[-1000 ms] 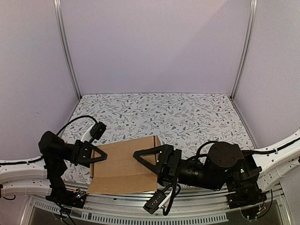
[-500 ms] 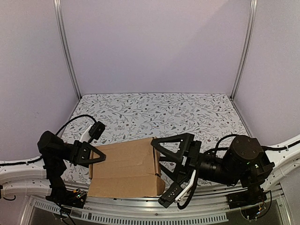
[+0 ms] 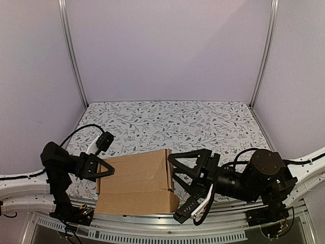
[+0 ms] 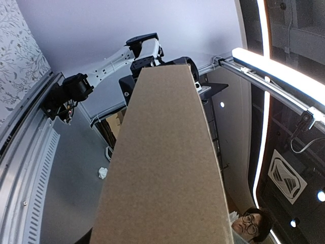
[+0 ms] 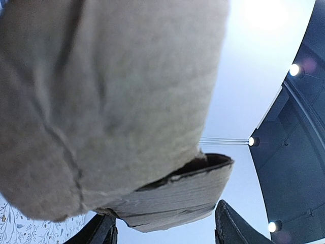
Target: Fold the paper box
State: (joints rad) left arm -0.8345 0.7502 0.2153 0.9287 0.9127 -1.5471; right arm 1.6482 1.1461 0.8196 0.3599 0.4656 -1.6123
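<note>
The paper box (image 3: 134, 180) is plain brown cardboard, partly folded, and is held up in the air over the near left of the table. My left gripper (image 3: 107, 171) sits at its left edge and looks shut on it. In the left wrist view the cardboard (image 4: 162, 168) fills the middle and hides the fingers. My right gripper (image 3: 172, 172) is open at the box's right end, one finger on each side of it. In the right wrist view the box end (image 5: 111, 96) with a loose flap (image 5: 177, 195) sits just above the spread fingertips (image 5: 231, 223).
The table has a grey floral cloth (image 3: 203, 124) and is walled by pale purple panels on three sides. A metal rail (image 3: 152, 223) runs along the near edge. Both arm bases stand by that rail.
My right gripper has drawn back to the right off the top of the cardboard and now straddles its right end. The box's right end has risen into a thicker folded shape. The left gripper has stayed put.
</note>
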